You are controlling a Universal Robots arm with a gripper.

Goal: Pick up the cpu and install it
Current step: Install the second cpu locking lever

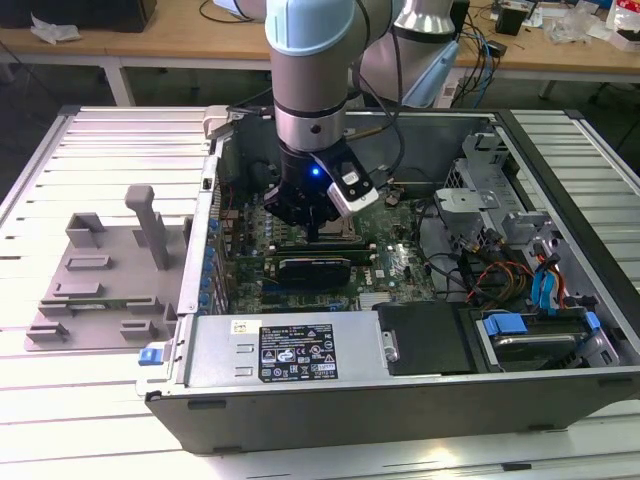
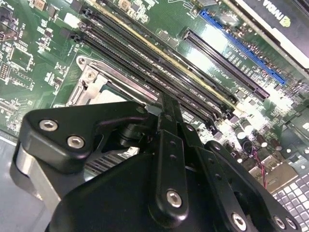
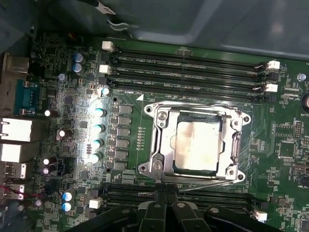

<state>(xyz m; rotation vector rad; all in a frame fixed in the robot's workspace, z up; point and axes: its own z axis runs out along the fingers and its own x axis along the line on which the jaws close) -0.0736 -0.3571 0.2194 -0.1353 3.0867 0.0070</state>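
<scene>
Hidden or cut off:

- Gripper (image 1: 313,232): fingertips hidden among motherboard (image 1: 395,265) parts in the exterior view; jaws shut. In the first wrist view the gripper (image 3: 166,200) body is cut off by the frame edge at 6 o'clock.
- Socket frame (image 2: 91,82): mostly covered by the gripper's black linkage in the second wrist view.
- Cpu (image 3: 197,142): its edges lie under the socket frame (image 3: 157,140); seating indeterminate.
- Computer case (image 1: 400,395): near corner cut off at 4 o'clock in the exterior view.
</scene>
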